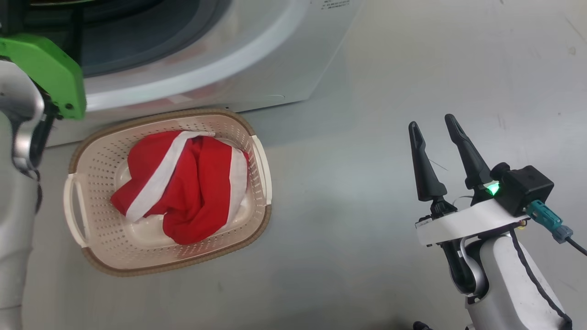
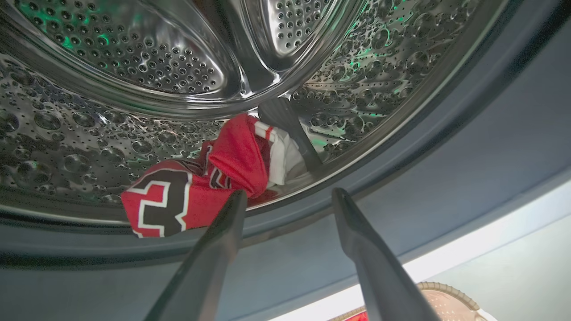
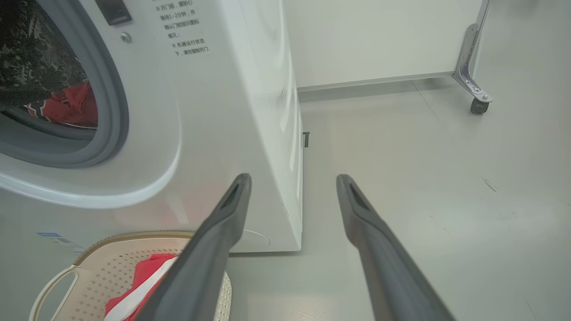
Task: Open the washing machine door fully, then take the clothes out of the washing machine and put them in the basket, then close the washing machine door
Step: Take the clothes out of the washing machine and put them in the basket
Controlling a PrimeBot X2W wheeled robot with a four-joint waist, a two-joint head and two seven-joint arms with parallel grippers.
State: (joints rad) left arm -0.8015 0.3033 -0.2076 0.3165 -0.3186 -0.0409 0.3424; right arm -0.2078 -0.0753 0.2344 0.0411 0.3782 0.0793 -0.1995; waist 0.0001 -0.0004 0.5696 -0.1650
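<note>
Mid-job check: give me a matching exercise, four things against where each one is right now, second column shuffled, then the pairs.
1. striped garment
2. lettered jersey
3. left gripper
4. right gripper

A. open, over the floor to the right of the basket
B. lying in the drum
C. lying in the basket
D. open, pointing into the drum

Pairs: 1-C, 2-B, 3-D, 4-A

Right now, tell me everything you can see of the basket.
The basket is a small cream plastic tub, a rounded rectangle with perforated walls and floor, a brown woven-look rim and a white handle at each end. It stands upright on the grey floor just before the washing machine, below its opening; whether they touch is unclear. A crumpled red garment with white stripes lies inside.
</note>
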